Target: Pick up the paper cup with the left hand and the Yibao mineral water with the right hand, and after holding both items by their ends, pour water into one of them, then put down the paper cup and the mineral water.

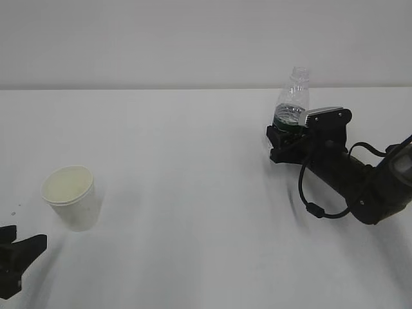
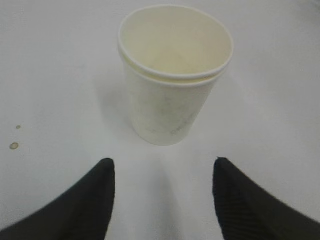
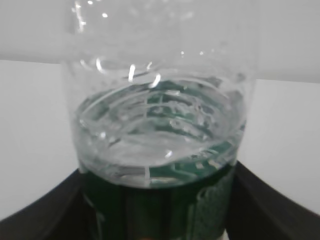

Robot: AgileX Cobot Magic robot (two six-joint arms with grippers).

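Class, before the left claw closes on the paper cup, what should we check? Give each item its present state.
1. Paper cup upright on the table: ok.
2. Left claw open, fingers short of the cup and not touching it: ok.
3. Cup centred between the fingers: ok, roughly.
4. Yibao mineral water upright, between the right claw fingers: ok.
5. Right claw's grip on the bottle firm: cannot tell.
6. Water in the bottle: ok, level near the label's top.
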